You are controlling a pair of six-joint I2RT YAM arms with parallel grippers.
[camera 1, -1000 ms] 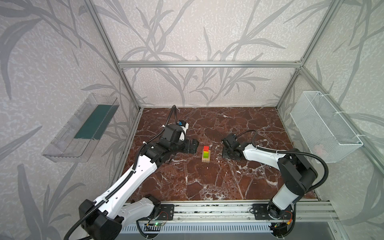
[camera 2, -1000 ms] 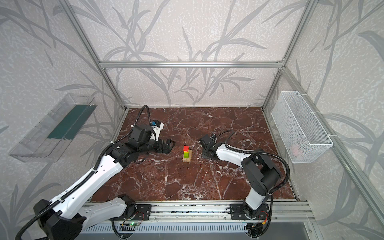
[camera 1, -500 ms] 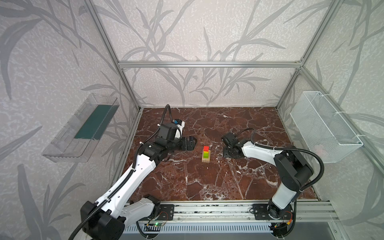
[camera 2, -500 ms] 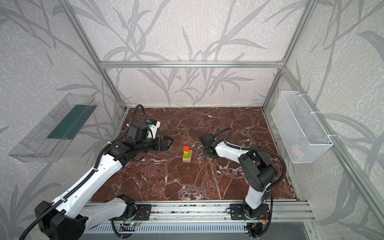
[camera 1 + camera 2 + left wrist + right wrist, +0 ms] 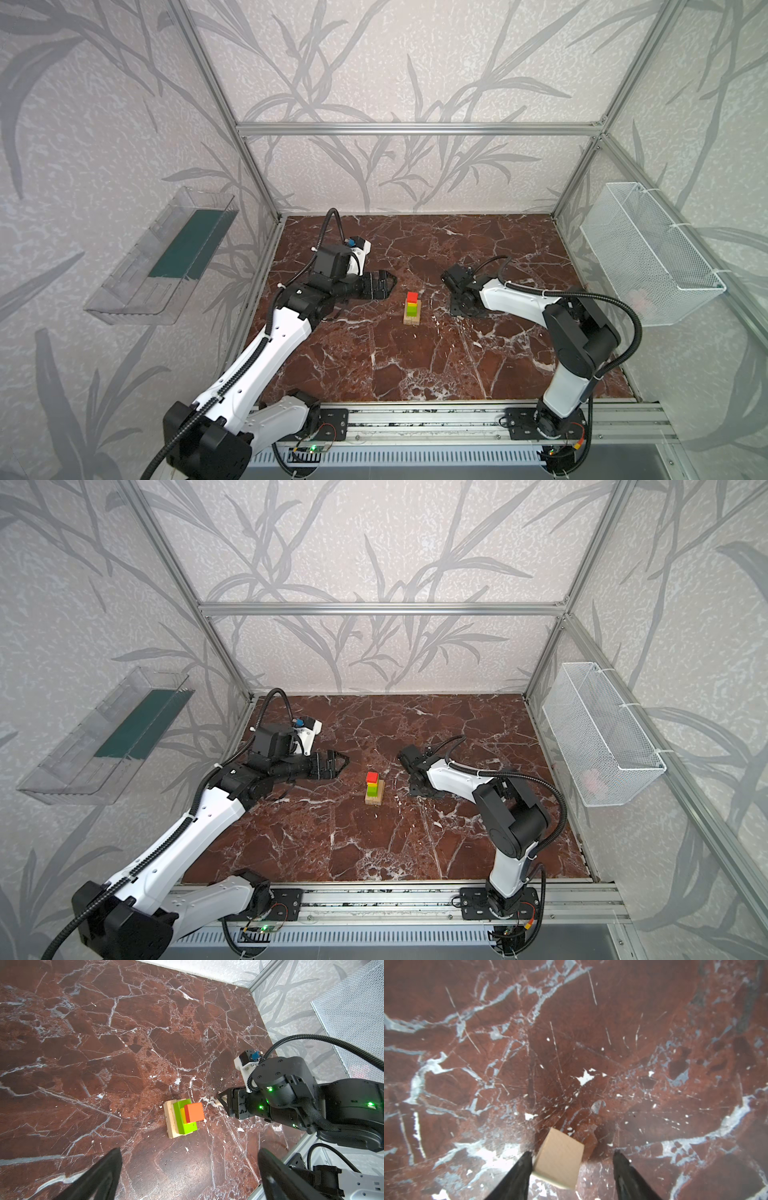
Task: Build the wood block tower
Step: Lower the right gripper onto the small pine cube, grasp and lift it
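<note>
Here the right gripper [image 5: 572,1153] hangs low over the marble table [image 5: 415,365], jaws part open around the small plain wood block [image 5: 559,1159] — one finger touches its side, the other stands clear, so nothing is clamped yet. The tower [image 5: 412,308], red cube [image 5: 194,1112] on top, stands near on that arm's left, so I judge the carry goes up and leftward. Beyond it the left gripper [image 5: 190,1152] hangs wide open and empty — farther from the block.
</note>
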